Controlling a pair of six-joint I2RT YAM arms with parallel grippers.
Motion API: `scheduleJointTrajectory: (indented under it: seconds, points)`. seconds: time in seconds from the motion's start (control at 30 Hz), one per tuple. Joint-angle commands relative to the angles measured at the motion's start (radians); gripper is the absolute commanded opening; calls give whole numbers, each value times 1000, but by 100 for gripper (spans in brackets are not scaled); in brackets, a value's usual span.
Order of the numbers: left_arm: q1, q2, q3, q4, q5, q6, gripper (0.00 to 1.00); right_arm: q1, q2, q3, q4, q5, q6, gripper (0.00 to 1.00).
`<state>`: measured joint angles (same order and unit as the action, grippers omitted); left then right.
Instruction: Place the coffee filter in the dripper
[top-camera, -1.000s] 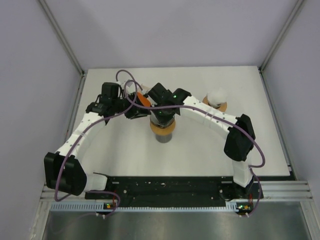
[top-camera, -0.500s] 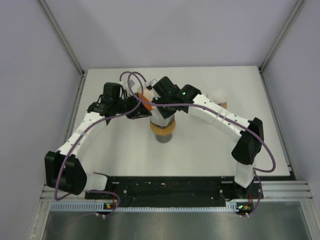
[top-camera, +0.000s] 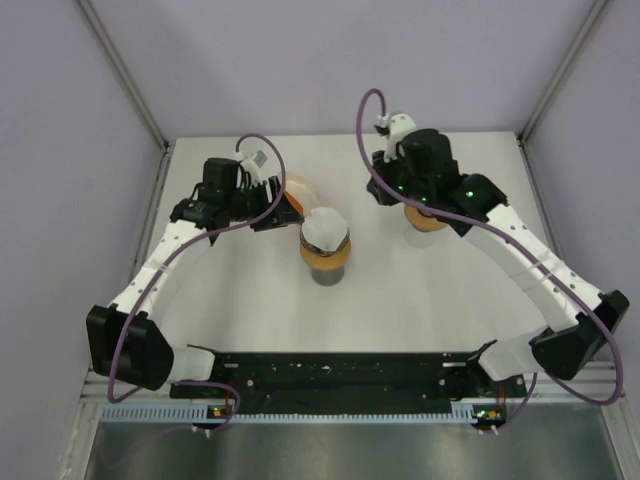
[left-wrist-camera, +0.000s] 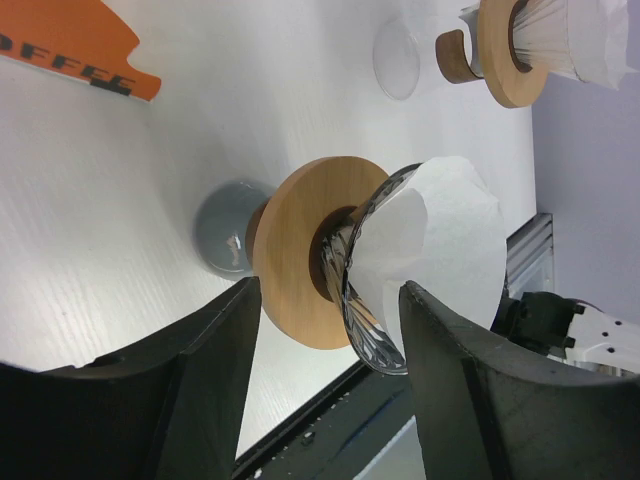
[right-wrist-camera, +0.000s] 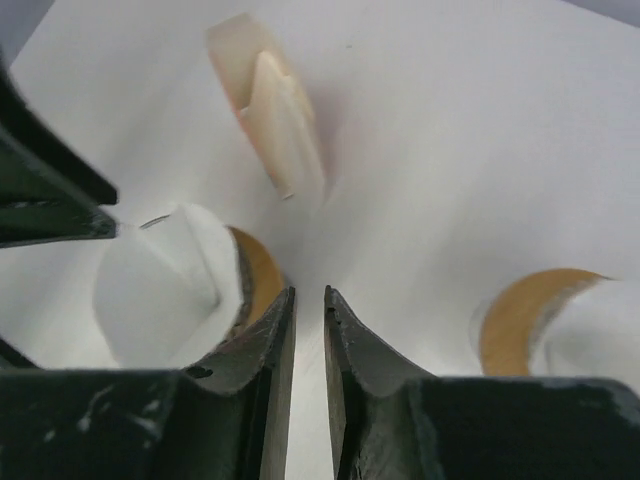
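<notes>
We see the white coffee filter (top-camera: 325, 230) seated in the dripper (top-camera: 326, 258) at mid-desk (top-camera: 250, 300). Our left claw (left-wrist-camera: 330, 295) hangs near the dripper at its 10 o'clock, fingers spread wide and empty. Our right claw (right-wrist-camera: 309, 293), toward 2 o'clock, is clenched on nothing, with only a slit between its fingers.
</notes>
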<state>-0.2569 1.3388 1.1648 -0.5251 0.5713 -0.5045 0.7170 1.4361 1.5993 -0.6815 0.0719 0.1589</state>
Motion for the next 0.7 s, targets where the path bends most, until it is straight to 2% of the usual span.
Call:
scheduleJointTrajectory:
  seconds: [0.0, 0.07, 0.13, 0.23, 0.27, 0.43, 0.5, 0.6, 0.67]
  points:
    - [-1, -41, 82, -16, -48, 72, 64, -178, -140, -113, 155, -53, 59, 24]
    - [1, -46, 108, -35, -85, 102, 67, -273, -187, -162, 183, -64, 71, 36]
    - [5, -47, 137, -47, -123, 133, 69, -362, -229, -203, 195, -92, 80, 39]
    - [33, -56, 179, -53, -169, 170, 71, -490, -275, -260, 206, -104, 90, 59]
    - [57, -61, 191, -50, -200, 172, 72, -529, -293, -278, 211, -106, 91, 62]
    - [162, -116, 164, 55, -396, 228, 77, -712, -351, -387, 244, -110, 96, 84]
    - [189, -145, 122, 127, -471, 270, 84, -818, -361, -429, 250, -115, 96, 95]
    - [218, -167, 67, 175, -623, 311, 94, -902, -365, -515, 289, -80, 93, 99]
    - [249, -174, 26, 206, -657, 314, 97, -970, -362, -585, 333, -83, 116, 99]
